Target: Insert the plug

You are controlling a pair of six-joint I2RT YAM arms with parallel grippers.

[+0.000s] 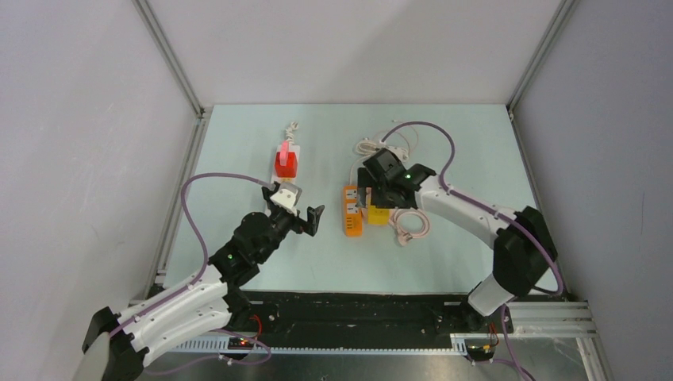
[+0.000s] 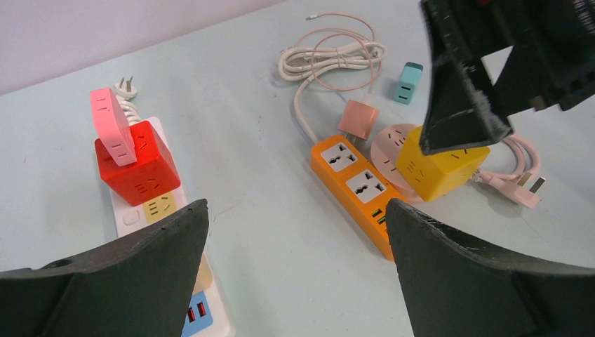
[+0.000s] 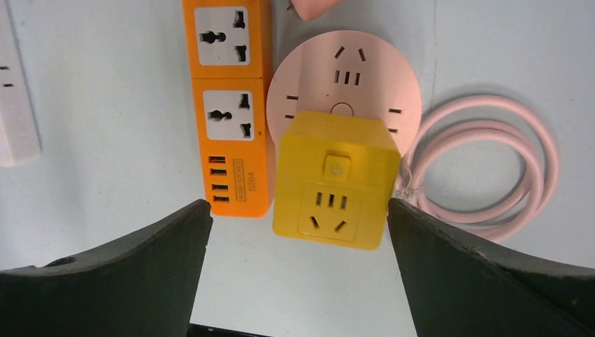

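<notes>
Spread wide, empty, my right gripper (image 3: 296, 210) frames the yellow cube (image 3: 333, 179) on a pink round socket (image 3: 351, 56) hidden overhead; my left gripper (image 2: 296, 210) gapes too.

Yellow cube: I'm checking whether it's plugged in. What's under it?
A pink socket disc lies under the yellow cube, with its far part showing. The cube covers where they meet, so whether its pins sit in the slots cannot be seen.
</notes>
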